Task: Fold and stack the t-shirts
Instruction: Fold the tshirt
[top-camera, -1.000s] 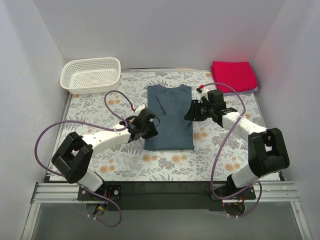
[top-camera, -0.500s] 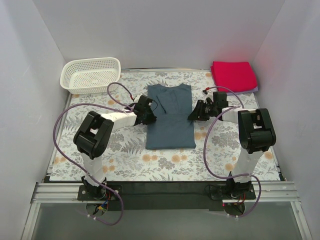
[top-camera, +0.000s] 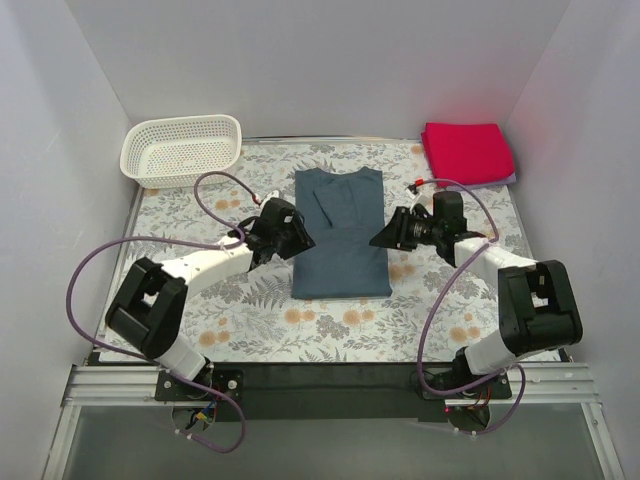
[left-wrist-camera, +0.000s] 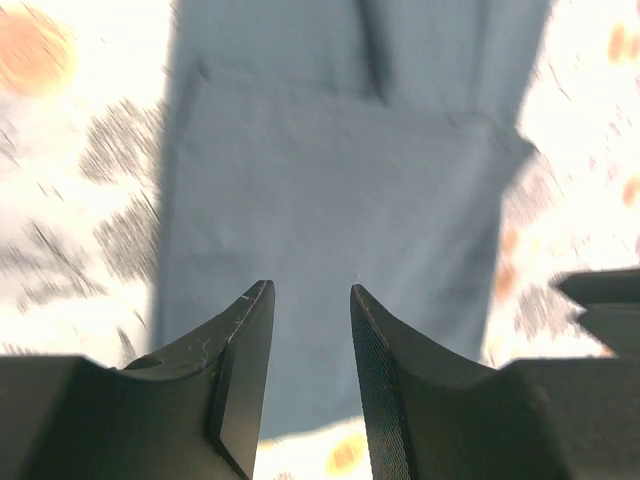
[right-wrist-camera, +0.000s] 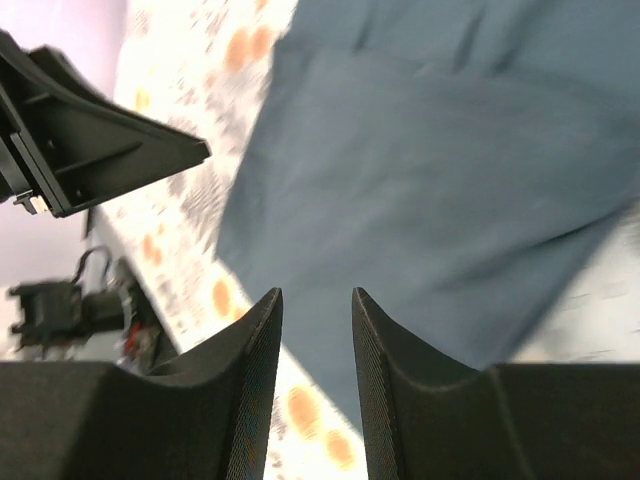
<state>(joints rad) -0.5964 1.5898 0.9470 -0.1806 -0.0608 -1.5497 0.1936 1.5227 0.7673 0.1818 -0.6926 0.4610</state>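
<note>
The slate blue-grey t-shirt lies flat in the table's middle, folded into a long rectangle with its collar at the far end; it also shows in the left wrist view and in the right wrist view. My left gripper is open and empty at the shirt's left edge. My right gripper is open and empty at the shirt's right edge. The bright red t-shirt lies folded at the far right on a pale lavender one.
A white plastic lattice basket stands at the far left corner. The floral table cover spans the workspace. White walls close in the left, right and back sides. Cables loop over both arms.
The left gripper has moved from the shirt's lower left edge up to its middle left edge. The right gripper has dropped slightly along the right edge. The shirt lies as before.
</note>
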